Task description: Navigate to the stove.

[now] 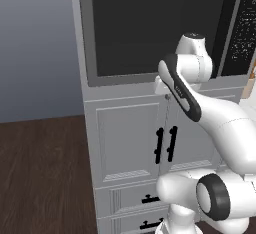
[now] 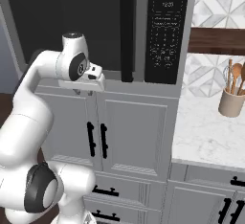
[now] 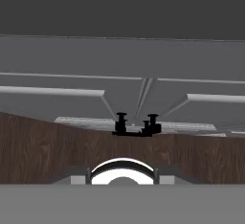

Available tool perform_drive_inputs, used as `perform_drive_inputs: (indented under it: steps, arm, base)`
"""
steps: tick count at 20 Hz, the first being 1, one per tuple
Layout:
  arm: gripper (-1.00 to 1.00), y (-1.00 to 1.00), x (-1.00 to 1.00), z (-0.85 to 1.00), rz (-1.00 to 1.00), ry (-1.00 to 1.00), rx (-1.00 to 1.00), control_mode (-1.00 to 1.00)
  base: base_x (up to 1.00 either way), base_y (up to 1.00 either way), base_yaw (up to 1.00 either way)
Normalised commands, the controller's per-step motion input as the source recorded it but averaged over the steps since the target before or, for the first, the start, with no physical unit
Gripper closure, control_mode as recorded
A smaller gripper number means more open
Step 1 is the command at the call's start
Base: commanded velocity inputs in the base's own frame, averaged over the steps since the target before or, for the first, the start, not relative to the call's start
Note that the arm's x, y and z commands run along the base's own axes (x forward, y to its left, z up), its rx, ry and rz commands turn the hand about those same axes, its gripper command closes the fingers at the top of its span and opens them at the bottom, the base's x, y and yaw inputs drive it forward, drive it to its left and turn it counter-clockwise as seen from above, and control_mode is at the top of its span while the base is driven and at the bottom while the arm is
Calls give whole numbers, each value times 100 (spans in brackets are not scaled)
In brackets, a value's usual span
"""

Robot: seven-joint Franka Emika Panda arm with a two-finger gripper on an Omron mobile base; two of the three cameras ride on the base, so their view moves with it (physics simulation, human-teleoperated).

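On the far left there is a plain blue-grey wall and a dark brown wooden floor. Next comes a tall grey cabinet tower with two doors and long black handles. High up in that tower sits a big black-glass built-in microwave. This is not the stove.

The white robot arm with dark joints is folded up in front of the tower. Its hand points down at the floor and the bottom of the cabinet doors. The two-finger gripper cannot be made out well enough in the hand view, so I cannot tell if its fingers are spread apart or pressed together. It does not look like it is carrying anything, but that is only a guess.

Further right is a black panel with small white buttons. After that comes a white marble counter with grey cupboards under it. A tan cup holding wooden spoons stands on the counter, in front of a tiled wall with a diamond pattern.

The wide stove with the black glass top and four ring circles is nowhere in these pictures. So the trip looks only just begun, or part way. I think the base must turn or drive on, most likely to the right along the counter, until the stove comes up in front.
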Motion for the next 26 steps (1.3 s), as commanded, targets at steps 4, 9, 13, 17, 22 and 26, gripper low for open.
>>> perform_drive_inputs:
  steps: [4, 9, 13, 17, 22, 26]
  arm:
    - [-100, 0, 0, 0, 0, 0, 0, 100]
    - [-100, 0, 0, 0, 0, 0, 0, 100]
    - [-100, 0, 0, 0, 0, 0, 0, 100]
    - [-100, 0, 0, 0, 0, 0, 0, 100]
    - [-100, 0, 0, 0, 0, 0, 0, 100]
    - [-100, 0, 0, 0, 0, 0, 0, 100]
  base:
    - [0, 0, 0]
    - [-58, -10, 0]
    - [-100, -34, -4]
    - [-70, -44, -23]
    - [-21, -37, -53]
    - [0, -10, -72]
